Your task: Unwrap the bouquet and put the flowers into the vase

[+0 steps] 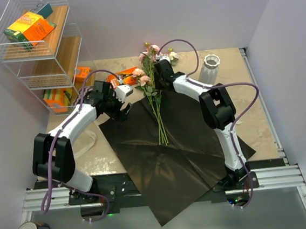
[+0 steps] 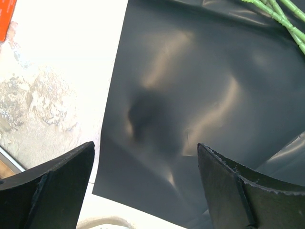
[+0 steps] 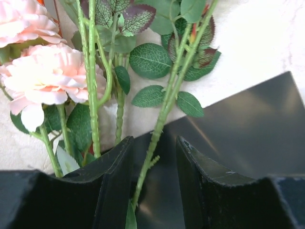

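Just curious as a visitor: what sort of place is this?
Likely a robot test booth: plain walls enclose a table, the left arm and right arm bolt to a rail, and a wire shelf holds boxes.

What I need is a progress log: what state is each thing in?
Wrapping paper: unfolded, lying flat.
Flowers: lying loose, stems on paper, not in vase.
Vase: upright, without flowers.
Left gripper: open above paper.
Right gripper: part open, one stem between fingers.

I am wearing white and black.
White shells are covering my left arm (image 1: 75,121) and right arm (image 1: 229,145), black housings (image 1: 217,108) are capping the joints, purple cables (image 1: 181,40) are looping alongside, and my fingers (image 2: 52,191) are showing matte black.
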Robot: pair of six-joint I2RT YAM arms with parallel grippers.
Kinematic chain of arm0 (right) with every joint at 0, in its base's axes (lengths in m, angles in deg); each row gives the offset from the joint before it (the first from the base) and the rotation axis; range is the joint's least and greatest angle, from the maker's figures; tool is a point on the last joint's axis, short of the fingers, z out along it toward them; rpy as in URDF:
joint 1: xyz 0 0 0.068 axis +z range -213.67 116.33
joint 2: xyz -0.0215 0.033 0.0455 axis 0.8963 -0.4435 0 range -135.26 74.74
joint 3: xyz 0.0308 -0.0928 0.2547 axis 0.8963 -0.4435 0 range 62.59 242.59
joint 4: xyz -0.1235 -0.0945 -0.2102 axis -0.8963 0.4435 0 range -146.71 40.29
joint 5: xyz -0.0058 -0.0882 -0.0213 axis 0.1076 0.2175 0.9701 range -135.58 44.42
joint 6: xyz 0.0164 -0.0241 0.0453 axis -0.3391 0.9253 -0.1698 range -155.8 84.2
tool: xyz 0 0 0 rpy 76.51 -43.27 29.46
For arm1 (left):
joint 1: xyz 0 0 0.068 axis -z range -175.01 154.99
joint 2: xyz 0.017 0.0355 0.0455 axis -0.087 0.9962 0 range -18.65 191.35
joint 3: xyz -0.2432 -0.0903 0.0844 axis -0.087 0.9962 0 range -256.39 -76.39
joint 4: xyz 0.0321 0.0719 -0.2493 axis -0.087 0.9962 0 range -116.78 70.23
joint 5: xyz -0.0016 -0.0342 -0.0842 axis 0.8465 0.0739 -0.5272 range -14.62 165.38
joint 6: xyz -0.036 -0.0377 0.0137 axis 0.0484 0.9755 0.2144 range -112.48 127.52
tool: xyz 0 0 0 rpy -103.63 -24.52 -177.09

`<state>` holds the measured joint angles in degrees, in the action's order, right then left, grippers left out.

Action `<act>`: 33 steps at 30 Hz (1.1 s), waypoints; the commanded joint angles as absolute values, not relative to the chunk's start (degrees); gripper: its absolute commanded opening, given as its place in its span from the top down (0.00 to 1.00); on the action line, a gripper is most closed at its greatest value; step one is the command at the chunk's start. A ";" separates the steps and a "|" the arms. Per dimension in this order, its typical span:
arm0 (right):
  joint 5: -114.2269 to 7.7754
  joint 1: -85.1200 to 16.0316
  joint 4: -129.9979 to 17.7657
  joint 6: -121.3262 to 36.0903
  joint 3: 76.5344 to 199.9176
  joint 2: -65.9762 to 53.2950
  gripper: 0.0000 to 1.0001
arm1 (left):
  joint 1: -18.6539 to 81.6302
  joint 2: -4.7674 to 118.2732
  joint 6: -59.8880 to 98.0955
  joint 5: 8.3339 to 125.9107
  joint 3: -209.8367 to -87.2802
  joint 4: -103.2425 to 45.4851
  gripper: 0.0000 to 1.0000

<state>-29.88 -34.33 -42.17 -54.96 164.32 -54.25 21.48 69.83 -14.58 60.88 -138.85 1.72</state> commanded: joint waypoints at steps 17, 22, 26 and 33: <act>-28.10 -34.23 -44.04 -59.97 167.72 -58.77 0.99 | 20.90 67.39 -16.64 61.58 -138.70 0.91 0.07; -25.90 -33.70 -49.40 -59.62 160.42 -51.66 1.00 | 20.90 67.74 -16.38 61.76 -139.32 1.00 0.07; -23.53 -33.09 -52.58 -59.36 155.94 -43.15 1.00 | 20.90 68.36 -15.59 60.97 -140.02 1.26 0.07; -17.47 -29.85 -60.30 -55.16 147.59 -31.89 1.00 | 20.90 68.27 -15.50 60.71 -141.16 2.31 0.07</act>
<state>-23.13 -32.43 -51.43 -58.65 150.23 -39.25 21.48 69.79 -15.61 61.49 -138.54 2.11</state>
